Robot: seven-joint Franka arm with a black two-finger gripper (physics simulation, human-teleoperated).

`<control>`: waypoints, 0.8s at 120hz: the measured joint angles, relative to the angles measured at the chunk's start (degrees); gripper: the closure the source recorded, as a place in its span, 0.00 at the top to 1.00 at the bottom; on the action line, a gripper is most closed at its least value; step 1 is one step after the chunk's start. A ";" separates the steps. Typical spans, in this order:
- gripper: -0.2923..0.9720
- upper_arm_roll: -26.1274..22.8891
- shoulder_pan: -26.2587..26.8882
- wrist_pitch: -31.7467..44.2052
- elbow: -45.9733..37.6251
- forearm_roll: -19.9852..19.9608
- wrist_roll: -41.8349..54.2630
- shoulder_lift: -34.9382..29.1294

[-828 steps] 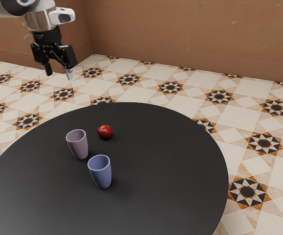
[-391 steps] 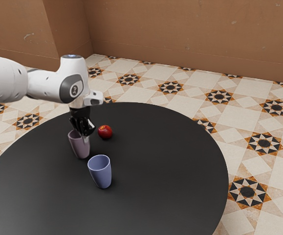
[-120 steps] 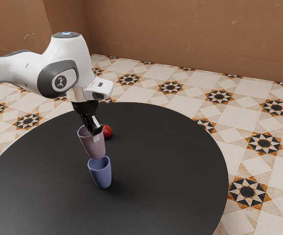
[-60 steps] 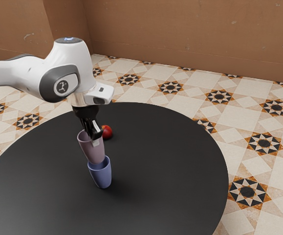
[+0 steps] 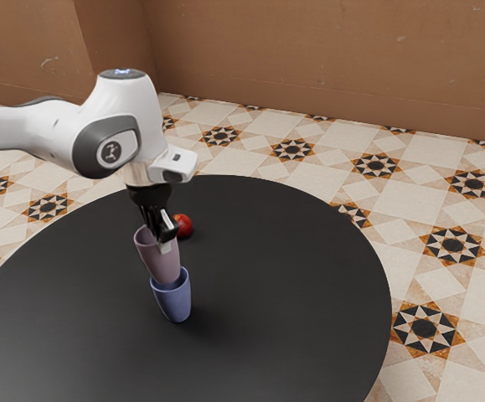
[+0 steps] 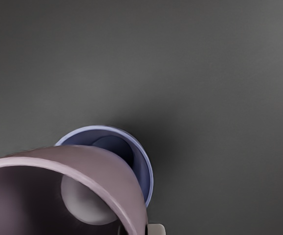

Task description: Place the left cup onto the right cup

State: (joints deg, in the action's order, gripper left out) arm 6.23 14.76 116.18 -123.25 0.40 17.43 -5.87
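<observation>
**A:** Status?

**B:** My gripper (image 5: 162,228) is narrow, pinching the pink cup (image 5: 160,260) by its rim. The fingers point down, one inside the wall and one outside.

**A:** Where's the cup?

**B:** Off the table (image 5: 309,276), directly over the blue cup (image 5: 172,301). It's tilted, with its top leaning to the exterior view's left. Its base sits in the blue cup's mouth. I can't tell if it's seated or just touching the rim.

**A:** Wrist cam?

**B:** The pink cup (image 6: 29,196) is right under my hand, open side up. The blue cup (image 6: 140,161) shows past its edge, so they're offset, not concentric.

**A:** Blue cup upright?

**B:** Yes, it's standing on the table.

**A:** Anything else?

**B:** An apple (image 5: 183,224) just behind the gripper, apart from both cups. My arm (image 5: 74,134) comes in from the exterior view's left.
</observation>
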 joint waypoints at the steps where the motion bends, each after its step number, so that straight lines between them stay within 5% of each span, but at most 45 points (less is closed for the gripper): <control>1: 0.15 0.00 0.00 0.01 0.00 0.00 0.00 0.02; 96: 0.19 -0.06 0.05 1.15 0.00 -0.10 -0.43 2.64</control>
State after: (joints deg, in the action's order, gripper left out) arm 6.17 14.81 117.33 -123.25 0.30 17.01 -3.23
